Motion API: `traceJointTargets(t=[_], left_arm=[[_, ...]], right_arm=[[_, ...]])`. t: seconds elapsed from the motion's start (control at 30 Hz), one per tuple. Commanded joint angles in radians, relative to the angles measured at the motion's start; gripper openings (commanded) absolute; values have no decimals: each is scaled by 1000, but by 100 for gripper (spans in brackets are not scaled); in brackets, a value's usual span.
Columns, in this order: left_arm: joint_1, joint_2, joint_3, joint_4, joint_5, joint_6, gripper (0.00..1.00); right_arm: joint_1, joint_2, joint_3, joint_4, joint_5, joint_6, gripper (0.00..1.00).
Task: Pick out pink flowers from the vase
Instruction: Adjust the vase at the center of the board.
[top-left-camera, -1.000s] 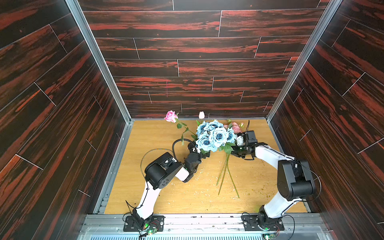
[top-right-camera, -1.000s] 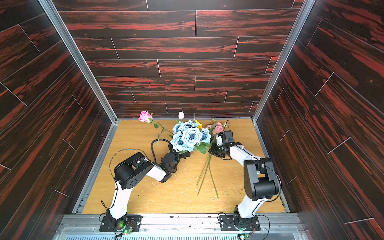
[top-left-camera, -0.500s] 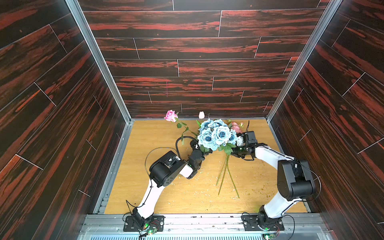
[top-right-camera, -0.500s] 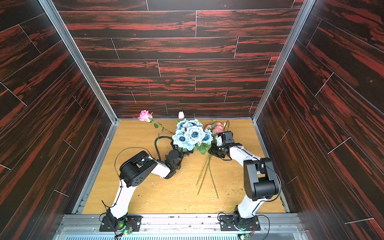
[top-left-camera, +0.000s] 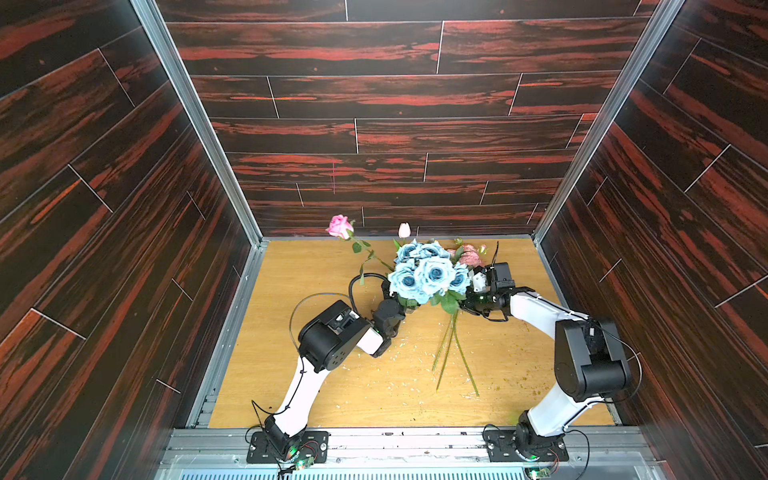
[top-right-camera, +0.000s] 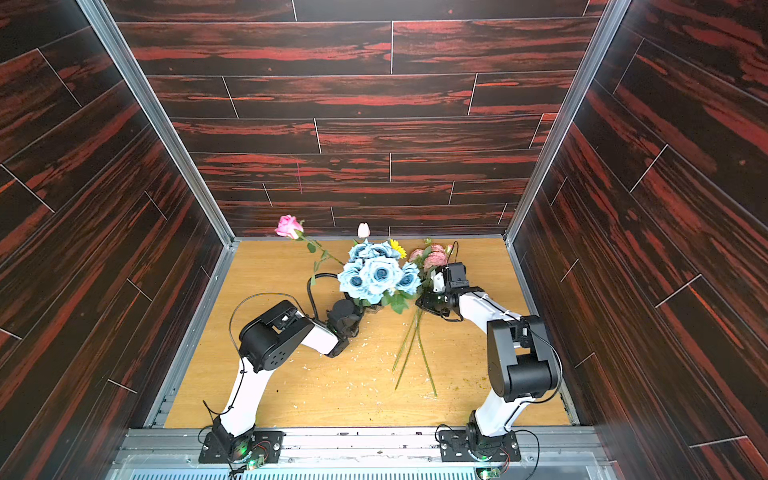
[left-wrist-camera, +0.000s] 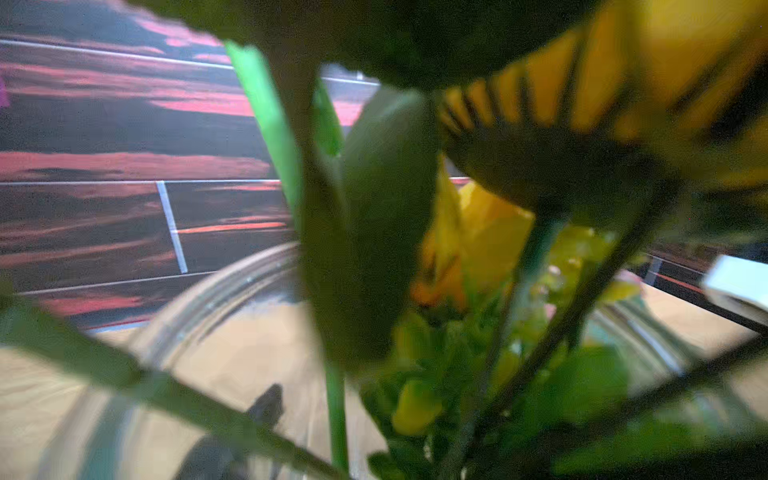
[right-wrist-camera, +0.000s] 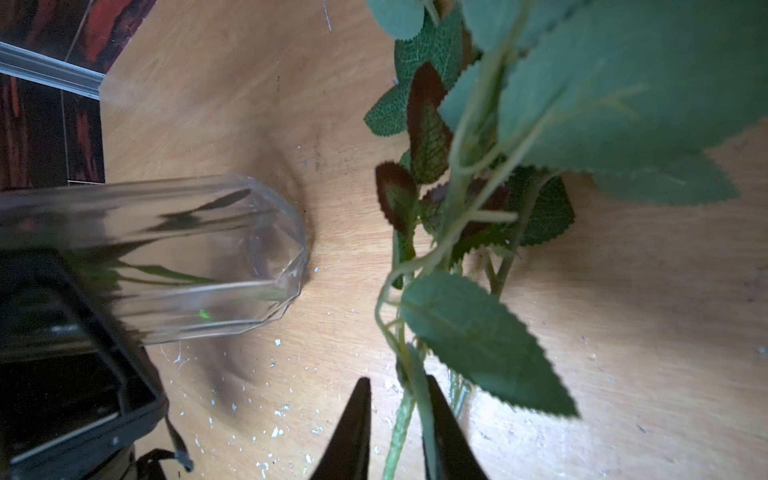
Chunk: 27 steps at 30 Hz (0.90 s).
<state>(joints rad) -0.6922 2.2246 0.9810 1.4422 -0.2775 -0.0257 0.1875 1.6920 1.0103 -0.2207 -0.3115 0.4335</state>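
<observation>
Reaching further under the blue roses (top-left-camera: 430, 274), left end effector (top-left-camera: 392, 294) is mostly hidden (opening unclear); right end effector (right-wrist-camera: 397, 380) is part open over the stems of pink flowers (top-right-camera: 432, 259) beside the vase (right-wrist-camera: 199, 257).

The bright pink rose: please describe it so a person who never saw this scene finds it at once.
Look along the far edge of the wooden floor. Left of the blue rose bunch, a bloom leans out on a long leafy stem: the bright pink rose. It is more vivid than the pale bud beside it.
</observation>
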Motion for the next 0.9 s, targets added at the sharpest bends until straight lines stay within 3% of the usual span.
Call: traceJointTargets(t=[0.0,0.27,0.4,0.57,0.87], left_arm=[[44,-49,-67,-31,181,-18,79],[93,-130,-148,-37,683,28,84],[102,-144,-138,-130,851,37,85],[110,-160,-143,-136,976,15,85],[114,-212,-97,-454,1160,111,89]], right_arm=[[-3,-23,-13,4,-23,2,24],[-2,-38,-25,18,-29,9,24],[-3,-61,-29,25,-29,17,24],[5,-101,-46,37,-29,28,24],[35,-107,-53,50,-29,36,25]])
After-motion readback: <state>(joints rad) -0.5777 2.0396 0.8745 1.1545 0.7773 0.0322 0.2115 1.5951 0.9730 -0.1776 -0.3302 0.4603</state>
